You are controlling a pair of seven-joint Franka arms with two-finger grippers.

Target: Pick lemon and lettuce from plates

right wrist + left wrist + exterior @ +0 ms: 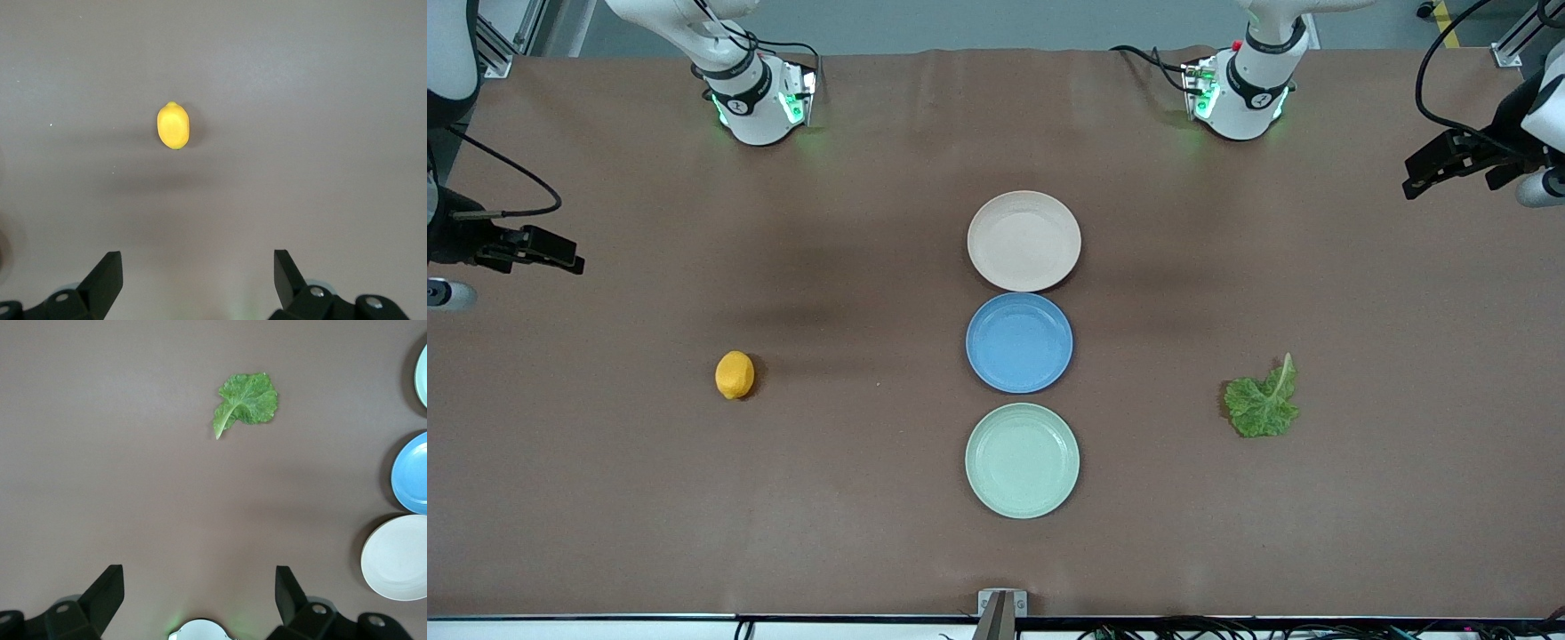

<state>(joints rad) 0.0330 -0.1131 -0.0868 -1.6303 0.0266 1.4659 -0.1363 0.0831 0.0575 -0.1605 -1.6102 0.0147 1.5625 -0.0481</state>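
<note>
The lemon (735, 374) lies on the bare brown table toward the right arm's end, apart from the plates; it also shows in the right wrist view (173, 125). The lettuce (1263, 402) lies flat on the table toward the left arm's end, and shows in the left wrist view (245, 401). The beige-pink plate (1024, 240) and the mint green plate (1022, 460) are both empty. My right gripper (560, 256) (197, 257) is open and empty, up at the table's edge. My left gripper (1423, 176) (200, 572) is open and empty at the other edge.
An empty blue plate (1019, 342) sits between the two pale plates, the three in a row down the table's middle. The left wrist view shows the edges of the mint (421, 367), blue (410, 473) and beige (399, 557) plates. Both arm bases stand along the edge farthest from the front camera.
</note>
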